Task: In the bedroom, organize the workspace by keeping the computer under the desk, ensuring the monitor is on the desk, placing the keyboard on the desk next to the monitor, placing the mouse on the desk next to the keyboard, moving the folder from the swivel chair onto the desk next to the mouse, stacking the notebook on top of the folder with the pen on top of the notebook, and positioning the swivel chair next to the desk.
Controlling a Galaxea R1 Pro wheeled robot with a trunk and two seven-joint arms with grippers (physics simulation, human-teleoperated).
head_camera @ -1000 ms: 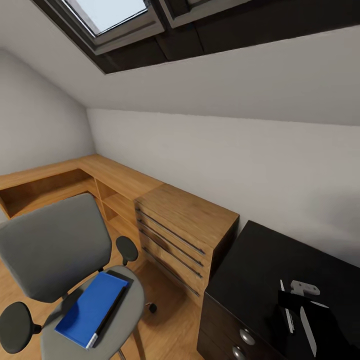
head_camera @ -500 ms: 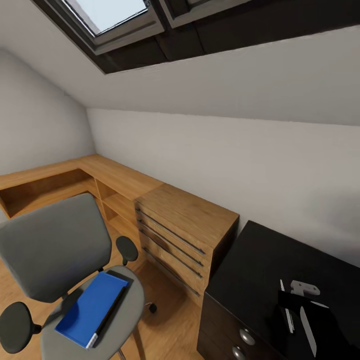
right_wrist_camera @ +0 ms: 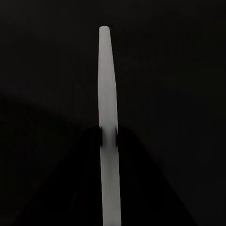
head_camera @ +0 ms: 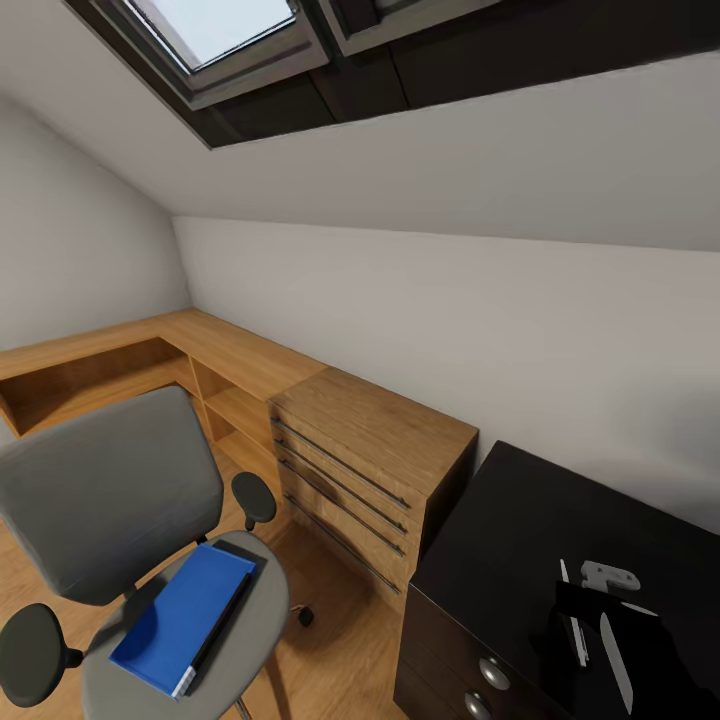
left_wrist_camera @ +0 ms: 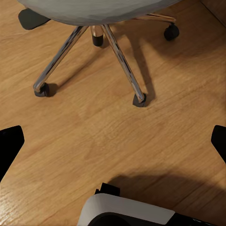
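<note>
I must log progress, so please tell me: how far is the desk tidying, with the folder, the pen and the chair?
Done: nothing I can confirm. In hand: the right gripper seems to pinch the pen over the desk; the left gripper is open. Left: the folder lies on the swivel chair seat; stacking waits.

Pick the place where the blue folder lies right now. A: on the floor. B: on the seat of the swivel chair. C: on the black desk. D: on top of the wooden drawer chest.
B: in the head view the folder lies flat on the grey seat of the swivel chair.
</note>
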